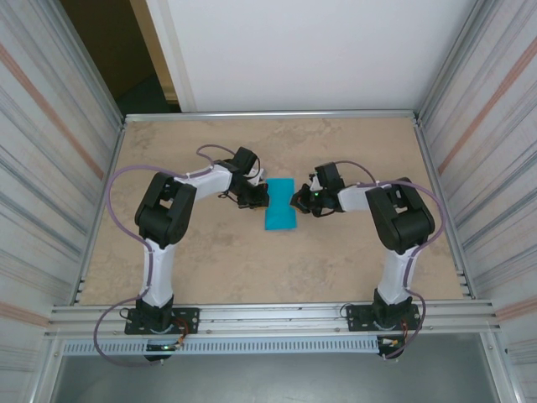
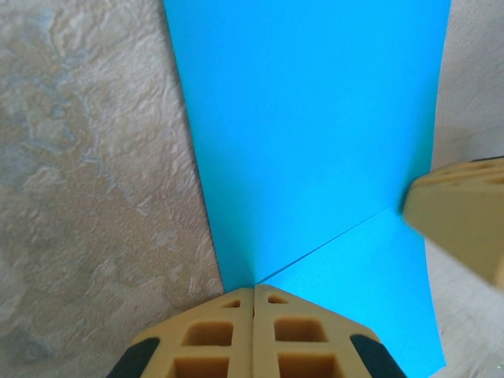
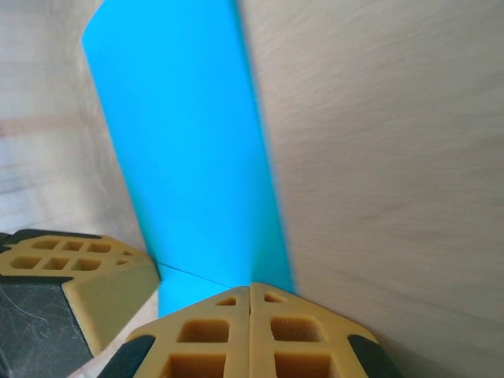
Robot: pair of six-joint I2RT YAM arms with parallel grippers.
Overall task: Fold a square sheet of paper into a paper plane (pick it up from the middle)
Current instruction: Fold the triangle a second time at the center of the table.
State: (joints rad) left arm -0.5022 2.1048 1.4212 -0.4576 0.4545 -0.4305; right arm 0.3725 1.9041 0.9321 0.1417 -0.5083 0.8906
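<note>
Reaching inward from both sides, two robot arms bend at the elbow and meet over the middle of a tan table point(image 1: 210, 269). The left gripper point(image 2: 253, 293) has its jaws pressed fully together, tips at the left edge of the square sheet of paper point(image 1: 280, 210), where a crease begins. The right gripper point(image 3: 250, 288) is likewise closed tight at the opposite edge. Whether either actually pinches the paper cannot be told. The teal sheet sits between them, mid-table.
</note>
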